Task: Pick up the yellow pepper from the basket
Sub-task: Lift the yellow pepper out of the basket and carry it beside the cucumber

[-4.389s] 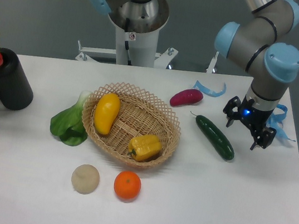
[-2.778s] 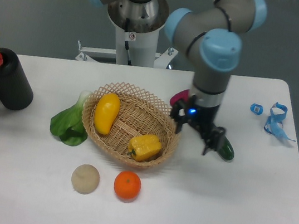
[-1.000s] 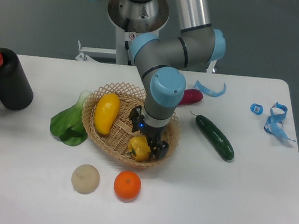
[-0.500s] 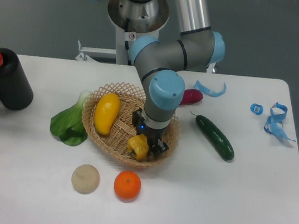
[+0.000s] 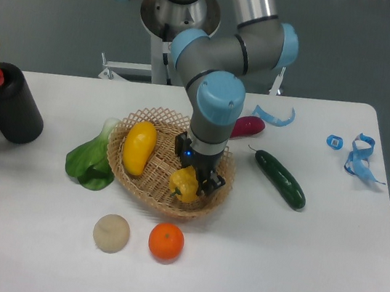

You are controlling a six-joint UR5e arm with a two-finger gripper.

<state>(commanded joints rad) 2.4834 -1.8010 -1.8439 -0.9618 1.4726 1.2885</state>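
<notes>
The yellow pepper (image 5: 184, 184) is small and lobed, and it hangs just above the floor of the basket (image 5: 146, 189), a wide tan wicker oval with a lattice rim. My gripper (image 5: 193, 180) reaches straight down over the basket's right half and is shut on the pepper. Its black fingers (image 5: 212, 185) show beside the pepper's right side. The arm's blue and grey wrist covers the basket's far right rim.
A long smooth yellow fruit (image 5: 139, 147) lies in the basket's left half. Around it lie a green leafy vegetable (image 5: 90, 162), a pale round thing (image 5: 111, 233), an orange (image 5: 166, 242), a cucumber (image 5: 280, 179), a purple vegetable (image 5: 248, 126). A black cylinder (image 5: 9, 104) with red flowers stands far left.
The gripper came from the table's right side to the basket, lowered onto the pepper and closed. In the last half second the pepper rose slightly with the gripper.
</notes>
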